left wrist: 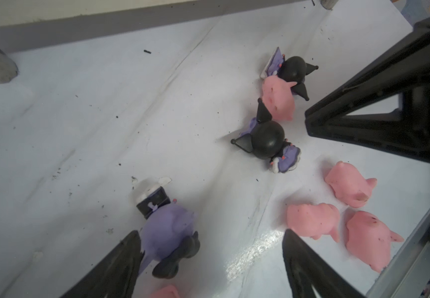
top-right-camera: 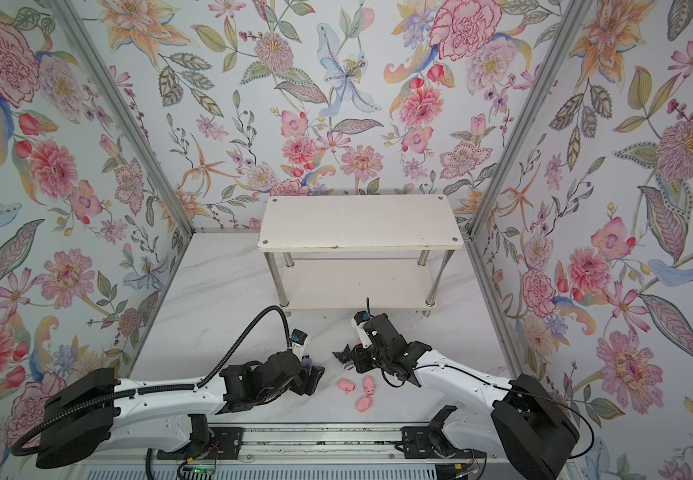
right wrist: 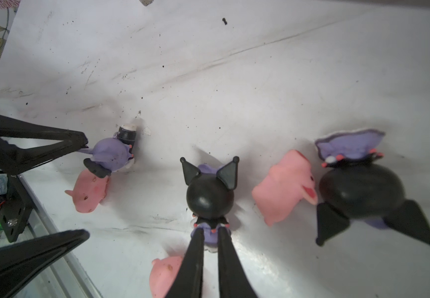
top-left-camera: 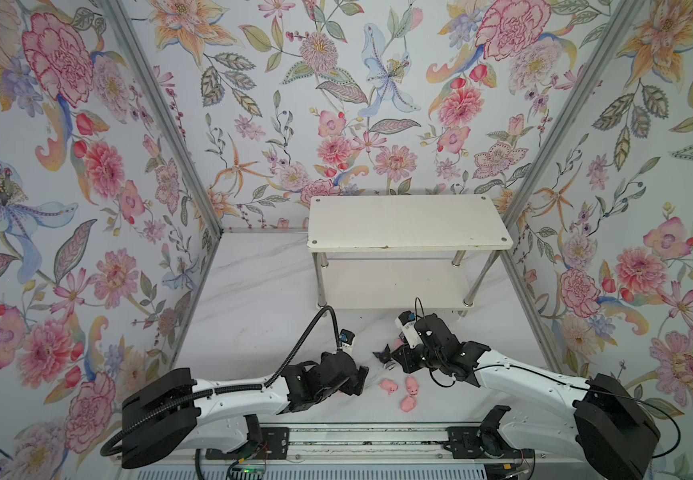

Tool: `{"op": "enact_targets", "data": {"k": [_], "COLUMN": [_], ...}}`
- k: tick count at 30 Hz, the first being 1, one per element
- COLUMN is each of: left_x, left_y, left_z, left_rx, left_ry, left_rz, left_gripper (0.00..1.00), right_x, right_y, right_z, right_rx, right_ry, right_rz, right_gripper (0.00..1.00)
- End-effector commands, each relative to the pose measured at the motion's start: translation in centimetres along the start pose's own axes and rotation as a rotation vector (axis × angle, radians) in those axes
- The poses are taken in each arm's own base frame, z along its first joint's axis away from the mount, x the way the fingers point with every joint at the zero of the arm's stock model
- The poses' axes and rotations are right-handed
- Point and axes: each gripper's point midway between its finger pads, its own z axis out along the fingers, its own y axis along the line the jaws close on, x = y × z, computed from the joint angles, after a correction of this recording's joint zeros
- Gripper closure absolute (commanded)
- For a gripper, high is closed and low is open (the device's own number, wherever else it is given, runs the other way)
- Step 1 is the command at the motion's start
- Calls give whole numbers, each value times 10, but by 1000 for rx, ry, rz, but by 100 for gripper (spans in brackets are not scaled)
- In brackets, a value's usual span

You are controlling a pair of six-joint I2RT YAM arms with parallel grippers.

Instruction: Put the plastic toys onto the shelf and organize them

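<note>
Far left: left gripper (left wrist: pixel 211 240), jaws spread wide, one fallen figurine (left wrist: pixel 167 232) resting against a finger. Five pink pigs (left wrist: pixel 313 219), loose on the table (top-left-camera: pixel 253 299), one touching that figurine. Three figurines in all: middle figurine (right wrist: pixel 210 196) lying down, its purple body under the right gripper's nearly closed fingers; third figurine (right wrist: pixel 360 191) lying beside a pig. One shelf (top-left-camera: pixel 407 222), behind the toys.

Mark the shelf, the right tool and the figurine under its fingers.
shelf (top-left-camera: pixel 407 220): in a top view, bare top board.
right tool (right wrist: pixel 211 232): right wrist view, midway between fingertips.
figurine (right wrist: pixel 210 198): right wrist view, black head.
</note>
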Motion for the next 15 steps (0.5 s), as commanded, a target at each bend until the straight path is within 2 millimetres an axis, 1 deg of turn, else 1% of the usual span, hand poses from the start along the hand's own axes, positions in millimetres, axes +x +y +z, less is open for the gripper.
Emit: {"op": "enact_targets", "data": {"k": [1,6,12,15], "left_x": [13,18,10,10], "left_y": [9,9,10,13], "left_z": [7,14,12,12], "left_rx": [-41,-49,-61,-62], "left_ry": [24,36,15,11], "left_rz": [-52,-51,-46,-51], "left_gripper": [14,14,14,17], "right_x": [-2,0,1,-3], "right_y": [2,0,2,5], "right_z": [-2,-5,-3,-2], "right_rx": [-15,-8,-15,-26], "right_ry": [-13,-17,-3,-5], "right_rz": [-7,-6,-8,-9], "right_gripper": [85,85,85,85]}}
